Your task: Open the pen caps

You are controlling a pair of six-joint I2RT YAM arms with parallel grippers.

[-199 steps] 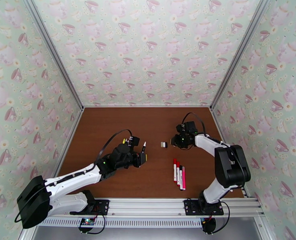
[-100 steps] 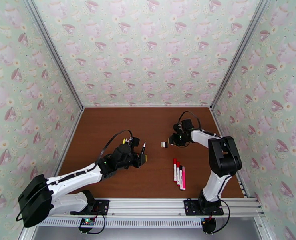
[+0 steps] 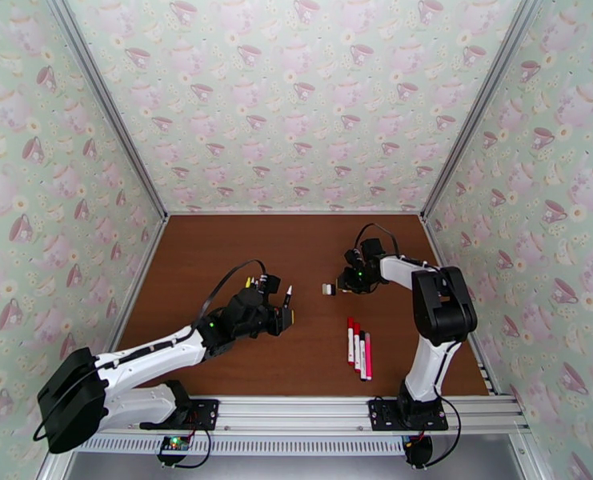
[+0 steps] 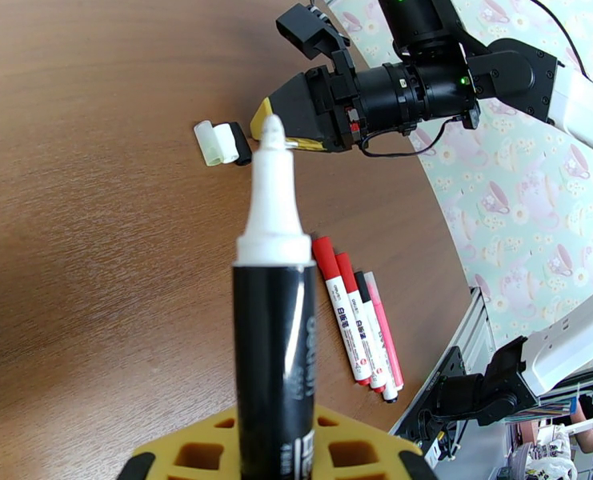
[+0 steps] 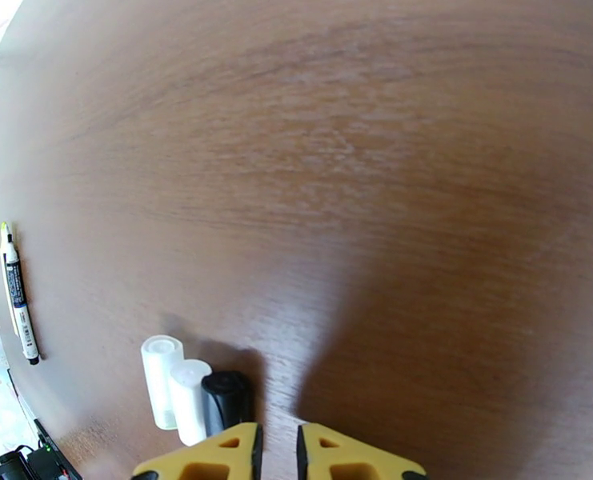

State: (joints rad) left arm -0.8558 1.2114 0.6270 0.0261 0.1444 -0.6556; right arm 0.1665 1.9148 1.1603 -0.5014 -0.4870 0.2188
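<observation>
From its wrist view, an uncapped pen (image 4: 274,330) is seen clamped in the left end effector (image 4: 276,432). Three caps (image 5: 189,391) are resolved just beside the right end effector (image 5: 278,450), which is slightly open.

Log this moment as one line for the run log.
left claw: shut on uncapped black marker | right claw: slightly open, beside three loose caps | four capped pens: side by side, untouched

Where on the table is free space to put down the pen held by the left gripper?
Bare: the far strip of the table between the caps and the back wall, and the patch between the left gripper, holding a pen, and the row of four pens, up to the rail. Crowded: around the caps, where the right gripper sits.
</observation>
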